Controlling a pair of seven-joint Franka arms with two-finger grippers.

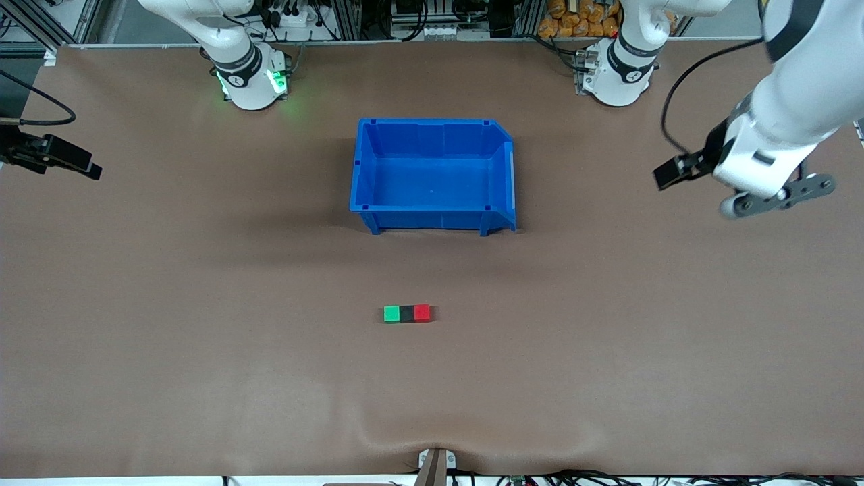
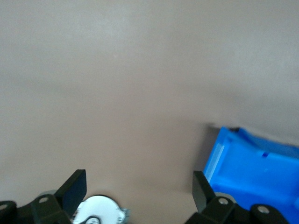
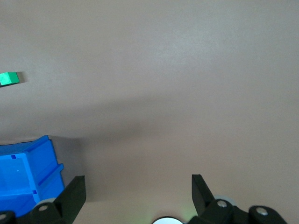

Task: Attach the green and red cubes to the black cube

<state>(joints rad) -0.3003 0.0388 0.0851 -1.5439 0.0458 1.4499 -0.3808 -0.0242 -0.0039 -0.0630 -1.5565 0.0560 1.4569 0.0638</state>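
Green cube (image 1: 391,314), black cube (image 1: 407,313), red cube (image 1: 422,312) joined mid-table, left tool (image 2: 139,189) and right tool (image 3: 138,189) wide open, empty

Green cube (image 1: 391,314), black cube (image 1: 407,313) and red cube (image 1: 422,312) touching in one flat row, black between.

A brown table (image 1: 202,337) with a blue bin (image 1: 433,216) near its middle. Nearer the front camera than the bin, a green cube (image 1: 391,314), a black cube (image 1: 407,313) and a red cube (image 1: 422,312) sit touching in one row, black between. The left gripper (image 1: 671,174) hangs open, well apart from the bin toward the left arm's end. The right gripper (image 1: 74,162) hangs toward the right arm's end.
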